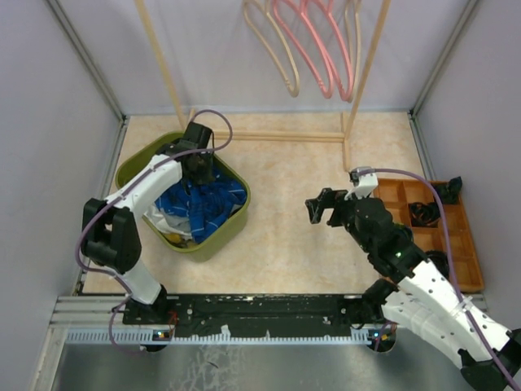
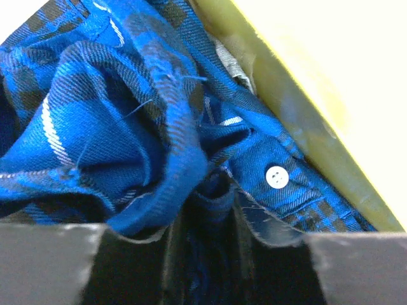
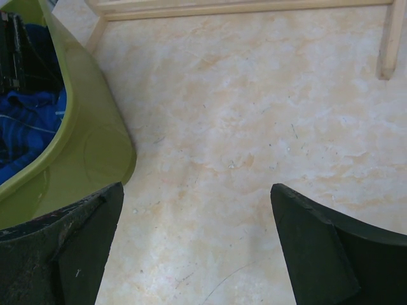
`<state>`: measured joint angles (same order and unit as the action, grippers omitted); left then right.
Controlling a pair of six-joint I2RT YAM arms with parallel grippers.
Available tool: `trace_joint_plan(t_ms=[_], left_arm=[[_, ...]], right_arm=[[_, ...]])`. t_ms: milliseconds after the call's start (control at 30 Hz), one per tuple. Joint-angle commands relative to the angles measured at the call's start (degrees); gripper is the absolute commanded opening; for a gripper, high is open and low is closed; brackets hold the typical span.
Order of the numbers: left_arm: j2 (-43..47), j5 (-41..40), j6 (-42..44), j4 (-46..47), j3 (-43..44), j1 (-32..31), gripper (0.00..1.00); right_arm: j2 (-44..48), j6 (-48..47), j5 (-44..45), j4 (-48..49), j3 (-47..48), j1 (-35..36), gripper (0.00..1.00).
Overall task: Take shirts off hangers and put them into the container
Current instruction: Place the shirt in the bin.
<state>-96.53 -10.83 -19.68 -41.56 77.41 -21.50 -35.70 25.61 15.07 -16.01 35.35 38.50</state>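
Place: blue check-lined cloth shirt (image 1: 199,205) was found crumpled inside olive-green rectangular plastic basin (image 1: 234,221) | Handling: judged soft, light, limp; thick fold to be pinched | left gripper (image 2: 206,222): in cloth, jaw state could not be told | right gripper (image 3: 197,210): jaws were spread, empty

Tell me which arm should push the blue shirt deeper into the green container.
Left. The left gripper is down inside the container on the blue shirt; the right gripper hangs open over the table beside it.

no readable text, no labels or brands, no numbers or signs in any view
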Motion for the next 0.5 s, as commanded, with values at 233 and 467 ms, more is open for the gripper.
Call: trace_joint_plan(t_ms=[233, 467], left_arm=[[15.2, -3.0, -1.4, -4.6, 2.3, 0.2, 0.85], [29.1, -6.5, -3.9, 4.6, -0.5, 0.2, 0.99]], right_arm=[[4.0, -7.3, 9.7, -0.3, 6.5, 0.3, 0.99], [4.6, -11.9, 19.8, -6.1, 10.0, 0.3, 0.99]])
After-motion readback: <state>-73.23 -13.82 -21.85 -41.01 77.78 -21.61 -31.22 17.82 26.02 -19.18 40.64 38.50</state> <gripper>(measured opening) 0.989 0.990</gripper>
